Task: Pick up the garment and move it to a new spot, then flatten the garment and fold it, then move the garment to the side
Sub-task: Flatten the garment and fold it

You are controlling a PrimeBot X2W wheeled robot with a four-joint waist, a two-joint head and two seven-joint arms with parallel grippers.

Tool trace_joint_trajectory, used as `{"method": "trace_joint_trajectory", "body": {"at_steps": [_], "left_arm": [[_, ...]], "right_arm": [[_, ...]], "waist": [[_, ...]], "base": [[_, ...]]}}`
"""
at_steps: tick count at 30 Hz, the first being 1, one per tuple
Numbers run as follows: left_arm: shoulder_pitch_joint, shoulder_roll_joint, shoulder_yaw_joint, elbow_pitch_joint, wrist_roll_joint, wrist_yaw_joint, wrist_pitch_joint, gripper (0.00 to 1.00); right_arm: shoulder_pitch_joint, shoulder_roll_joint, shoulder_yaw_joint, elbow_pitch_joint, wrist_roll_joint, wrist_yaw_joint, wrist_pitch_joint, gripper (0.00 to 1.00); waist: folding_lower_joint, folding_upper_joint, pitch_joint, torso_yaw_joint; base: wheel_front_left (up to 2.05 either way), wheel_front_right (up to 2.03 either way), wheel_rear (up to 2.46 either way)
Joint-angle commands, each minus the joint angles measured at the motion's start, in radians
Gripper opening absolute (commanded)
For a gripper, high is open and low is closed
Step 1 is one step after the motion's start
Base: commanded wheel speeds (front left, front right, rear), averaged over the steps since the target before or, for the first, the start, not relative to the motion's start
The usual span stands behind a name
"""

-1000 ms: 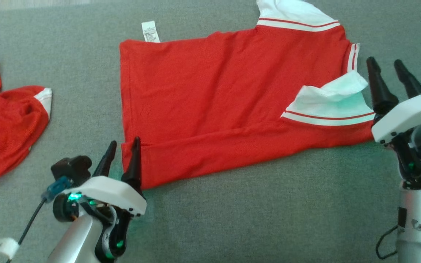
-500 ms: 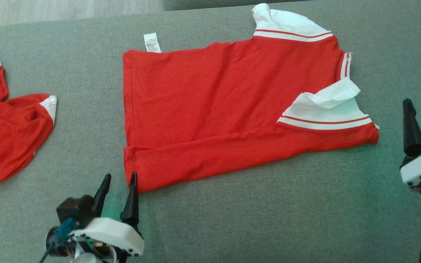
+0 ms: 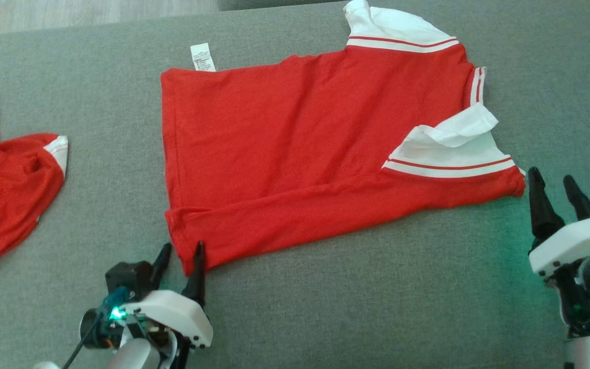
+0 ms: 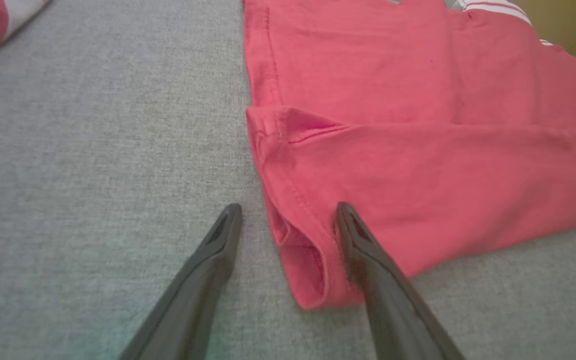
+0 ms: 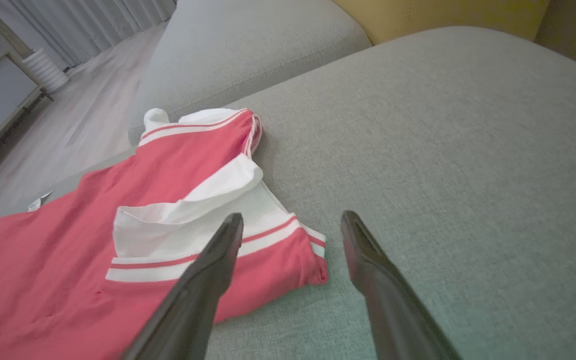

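Nearest us, the left gripper point(image 3: 183, 246) stands wide open with nothing in it, straddling the near-left hem corner of the red garment point(image 3: 295, 154): one finger over the cloth, the other over bare grey cushion point(image 3: 377, 307). The danger is that the hem is doubled here. A shallow bite would likely catch only the top layer and peel the fold open, while a deep one could snag the cushion's weave. Across on the other side, the right gripper point(image 3: 550, 175) is just as wide and just as empty, sitting just beside the near-right corner but apart from it. If it closes there, it gets air. Should one claw grip and the other miss, any lift would skew the whole shirt. Further in, the near strip point(image 3: 325, 215) lies folded up over the body, spread across the middle of the cushion. The loose white flap point(image 3: 448, 138) looks ready to flop or get trapped in a crease. At the far edge the label point(image 3: 202, 56) pokes out. Off left, well apart, lies a second red garment point(image 3: 3, 189), and a careless sideways drag could pile onto it.
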Motion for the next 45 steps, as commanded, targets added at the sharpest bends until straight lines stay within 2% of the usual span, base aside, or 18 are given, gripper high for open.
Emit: {"method": "trace_joint_trajectory", "body": {"at_steps": [1, 2, 8, 14, 19, 20, 21, 22, 23, 27, 31, 38, 45], "left_arm": [[-0.022, 0.002, 0.011, 0.010, -0.006, -0.010, 0.021, 0.48], [-0.023, 0.002, 0.006, 0.019, -0.006, -0.015, 0.025, 0.00], [-0.028, 0.002, -0.005, 0.037, -0.005, -0.027, 0.018, 0.00], [-0.039, 0.009, -0.003, 0.033, -0.002, -0.030, 0.001, 0.00], [-0.047, 0.011, -0.007, 0.039, -0.002, -0.033, -0.002, 0.00], [-0.047, 0.011, -0.008, 0.040, -0.003, -0.034, -0.002, 0.00], [-0.047, 0.012, -0.009, 0.042, -0.005, -0.035, -0.001, 0.00], [-0.047, 0.012, -0.009, 0.042, -0.005, -0.035, -0.001, 0.00], [-0.045, 0.012, -0.008, 0.043, -0.008, -0.035, 0.000, 0.00], [-0.036, 0.022, 0.006, 0.032, -0.023, -0.026, 0.008, 0.00], [-0.004, 0.045, 0.019, -0.026, -0.035, 0.000, 0.032, 0.00], [0.105, 0.094, 0.028, -0.181, -0.059, 0.071, 0.122, 0.00], [0.201, 0.142, 0.038, -0.324, -0.072, 0.158, 0.211, 0.00]], "right_arm": [[-0.030, -0.009, 0.023, -0.020, -0.015, 0.008, -0.012, 1.00], [-0.032, -0.009, 0.020, -0.009, -0.027, 0.008, -0.011, 1.00], [-0.074, -0.009, 0.014, 0.072, -0.075, 0.008, -0.014, 1.00], [-0.180, -0.009, 0.014, 0.219, -0.123, 0.008, -0.013, 1.00], [-0.242, -0.009, 0.024, 0.370, -0.249, 0.008, 0.048, 1.00], [-0.243, -0.009, 0.032, 0.386, -0.256, 0.008, 0.061, 0.97], [-0.244, -0.009, 0.033, 0.395, -0.255, 0.008, 0.066, 0.50], [-0.244, -0.009, 0.033, 0.395, -0.255, 0.008, 0.066, 0.50], [-0.242, -0.009, 0.035, 0.397, -0.250, 0.008, 0.062, 0.00], [-0.204, -0.009, 0.021, 0.354, -0.223, 0.008, 0.037, 0.00], [-0.119, -0.009, -0.005, 0.222, -0.176, 0.008, 0.036, 0.00], [0.067, -0.009, -0.021, -0.028, -0.122, 0.008, 0.132, 0.00], [0.201, -0.009, -0.020, -0.102, -0.052, 0.008, 0.179, 0.00]], "waist": [[0.0001, -0.0001, 0.001, -0.002], [0.0001, -0.0001, 0.002, -0.002], [0.0001, -0.0001, 0.010, -0.006], [0.0001, -0.0001, 0.023, -0.001], [0.0001, -0.0001, 0.031, 0.008], [0.0001, -0.0001, 0.030, 0.010], [0.0001, -0.0001, 0.029, 0.011], [0.0001, -0.0001, 0.029, 0.011], [0.0001, -0.0001, 0.027, 0.012], [0.0001, -0.0001, 0.010, 0.011], [0.0001, -0.0001, -0.015, 0.005], [0.0001, -0.0001, -0.043, -0.016], [0.0001, -0.0001, -0.053, -0.017]], "base": [[0.00, 0.00, 0.00], [0.00, 0.00, 0.00], [0.00, 0.00, 0.00], [0.00, 0.00, 0.00], [0.00, 0.00, 0.00], [0.00, 0.00, 0.00], [0.00, 0.00, 0.00], [0.00, 0.00, 0.00], [0.00, 0.00, 0.00], [0.00, 0.00, 0.00], [0.00, 0.00, 0.00], [0.00, 0.00, 0.00], [0.00, 0.00, 0.00]]}}
